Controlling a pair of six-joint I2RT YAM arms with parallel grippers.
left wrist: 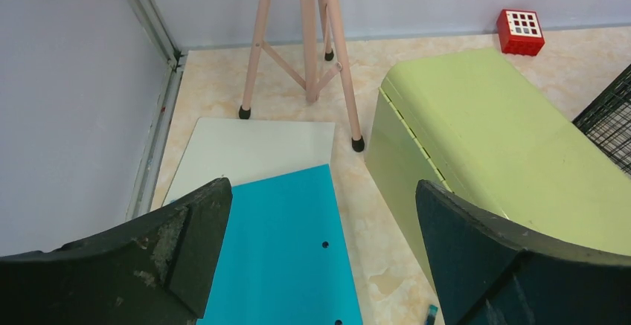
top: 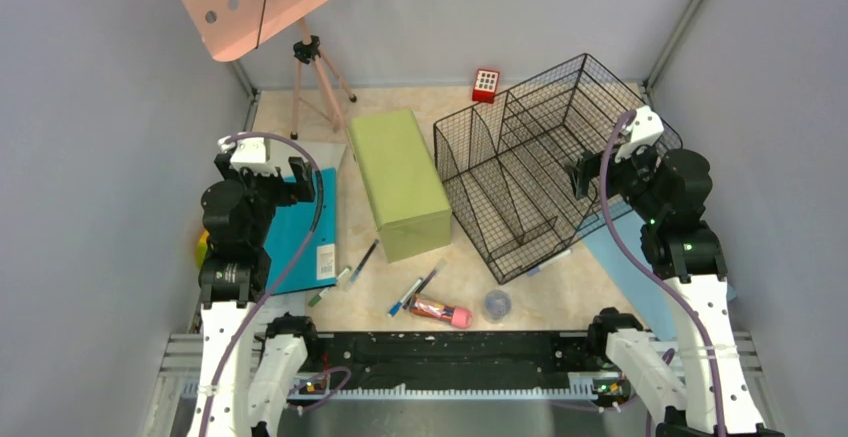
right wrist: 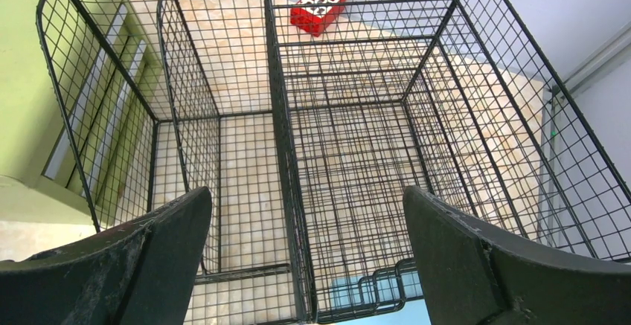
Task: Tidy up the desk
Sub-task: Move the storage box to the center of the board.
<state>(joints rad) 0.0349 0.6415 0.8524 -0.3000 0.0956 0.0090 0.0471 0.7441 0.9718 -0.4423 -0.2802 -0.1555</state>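
Rail of black metal (top: 450, 347) edged the near side of the desk (top: 560, 297), the beige marbled top spread flat between grey walls. Its long axis looked to run side to side, though the steep top view left that uncertain.

Just past the rail lay a pink-capped tube (top: 440, 310), a round clear lid (top: 497, 305) and a blue pen (top: 415, 290), with another pen (top: 362, 259) angled to their left.

Farther in, the left gripper (left wrist: 320, 191) hung above the desk's left side with its jaws spread wide and nothing between them; a teal folder (left wrist: 283, 251) lay flat on the top beneath it. The right gripper (right wrist: 306, 195), equally wide and empty, hung over the right side, looking into a black wire basket (right wrist: 350, 154) that stood on the desk.

Between the two arms an olive-green box (top: 400, 182) lay with its length running near to far. Beyond it, a pink tripod (left wrist: 309, 57) and a small red block (top: 486, 84) stood by the back wall.
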